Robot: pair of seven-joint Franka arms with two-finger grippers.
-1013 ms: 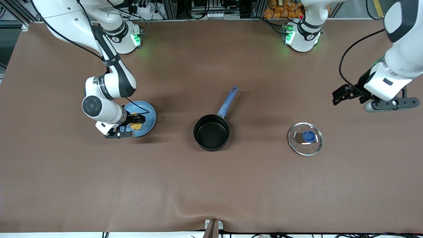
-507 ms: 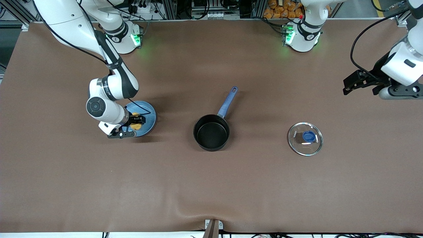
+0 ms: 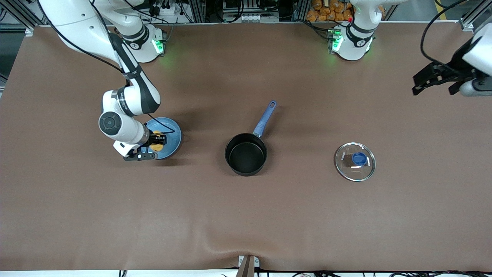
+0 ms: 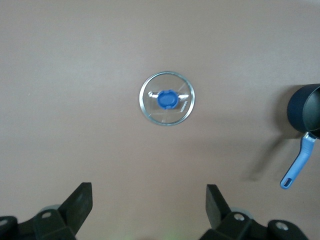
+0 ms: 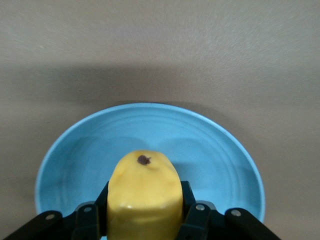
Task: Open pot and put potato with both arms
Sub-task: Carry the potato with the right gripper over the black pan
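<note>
Since earlier: left claw lifts away, fingers apart | right claw clamps potato on plate | potato looks firm, smooth, light: grip mid-body | pot open, lid aside

I'm looking down on a big table w/ a brown cloth cover, matte, evenly lit from overhead, soft shadows only. Cloth has a small ridge/wrinkle near the camera-side edge, just above a little metal bracket clamped at mid-edge. White strip runs along that edge, w/ dark cables poking out under it. Along the top of my front view: aluminium frame rails, cable bundles, a power strip, plus a pile of orange-brown items. Green light spills on the cloth there in two spots. Grey floor at the corners.
</note>
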